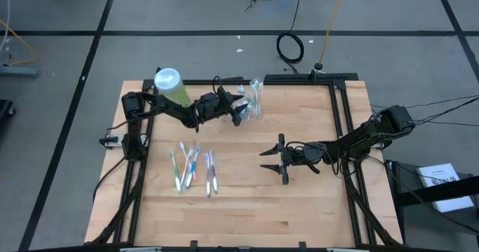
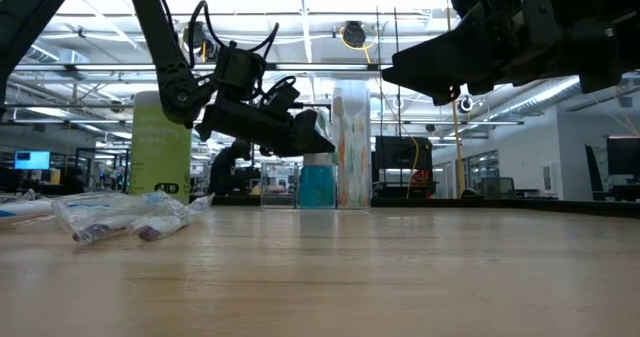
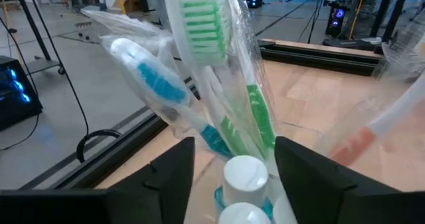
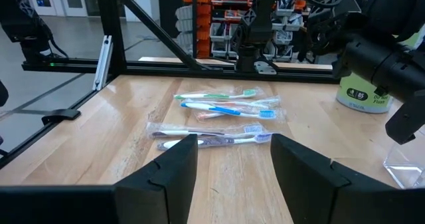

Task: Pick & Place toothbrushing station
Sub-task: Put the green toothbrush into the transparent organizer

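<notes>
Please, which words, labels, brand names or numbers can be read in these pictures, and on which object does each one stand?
No text can be read for certain.
Green bottle: pale print on its side, too blurred to read.
Green bottle, base label: dark round marks, perhaps digits, not legible.
White paper on the floor right of the table: dark print, too small to read.
Wrapped toothbrushes: no readable print.
Clear holder: no label visible.

Robotics lab: parts shelves [image 4: 232,4], monitors [image 2: 30,160]
</notes>
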